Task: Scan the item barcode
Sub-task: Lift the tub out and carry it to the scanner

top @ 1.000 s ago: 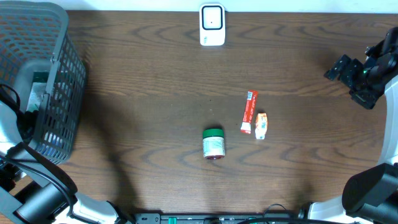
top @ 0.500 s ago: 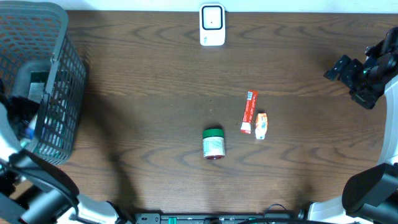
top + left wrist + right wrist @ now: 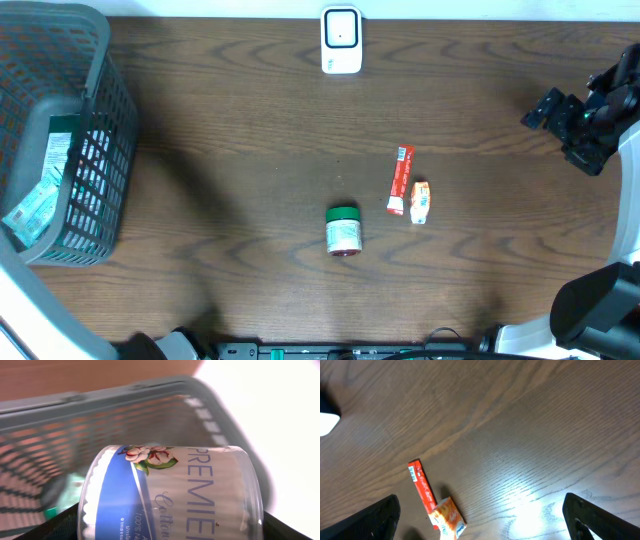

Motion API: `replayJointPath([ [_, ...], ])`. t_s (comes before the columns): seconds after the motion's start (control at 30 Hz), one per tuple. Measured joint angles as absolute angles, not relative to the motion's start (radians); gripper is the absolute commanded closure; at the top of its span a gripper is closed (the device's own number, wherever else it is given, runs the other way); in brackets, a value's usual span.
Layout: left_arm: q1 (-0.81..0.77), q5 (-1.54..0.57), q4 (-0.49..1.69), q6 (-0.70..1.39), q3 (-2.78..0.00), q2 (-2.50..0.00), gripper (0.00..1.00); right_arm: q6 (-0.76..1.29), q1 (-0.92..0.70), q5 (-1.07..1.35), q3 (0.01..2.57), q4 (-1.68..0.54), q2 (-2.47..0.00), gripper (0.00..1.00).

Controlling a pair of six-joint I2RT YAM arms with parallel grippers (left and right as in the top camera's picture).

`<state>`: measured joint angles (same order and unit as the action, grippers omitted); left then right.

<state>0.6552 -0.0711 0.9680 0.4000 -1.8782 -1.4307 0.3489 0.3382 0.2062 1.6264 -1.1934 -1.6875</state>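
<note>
Cotton tub (image 3: 170,495) seen only from left wrist: clear cylinder, blue label with white flowers, filling the frame between left gripper (image 3: 170,525) fingers (image 3: 280,532), grey basket (image 3: 75,415) mesh blurred behind. Out of overhead's sight, along with that gripper; only a white arm link (image 3: 40,310) at the bottom-left edge there. Looks clamped on the tub, jaws spread wide around it.

Overhead gives white scanner (image 3: 341,40) at far table edge, green-lidded jar (image 3: 343,230) lying mid-table, and green-white packets (image 3: 40,195) in the basket. Red stick (image 3: 401,180) and orange sachet (image 3: 420,201) just beside each other in both overhead and right wrist. Right gripper (image 3: 481,510) spread wide, empty, over the wood table (image 3: 220,150).

Versus a second ago: left arm out of the basket, packets uncovered; table items and right arm unmoved.

Tub axis left-right in wrist frame, print upright.
</note>
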Motion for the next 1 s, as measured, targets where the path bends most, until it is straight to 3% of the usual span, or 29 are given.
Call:
replayJointPath([
  [0.5, 0.075, -0.234, 1.143, 0.416, -1.874, -1.406, 0.3, 0.349, 0.338, 0.206, 1.626, -1.193, -1.687, 0.01],
  [0.8, -0.292, -0.236, 1.208, 0.384, -1.869, -1.629, 0.31, 0.349, 0.338, 0.206, 1.626, -1.193, -1.687, 0.01],
  [1.0, -0.445, -0.234, 1.184, 0.365, -1.865, -1.811, 0.3, 0.349, 0.338, 0.206, 1.626, -1.193, -1.687, 0.01],
])
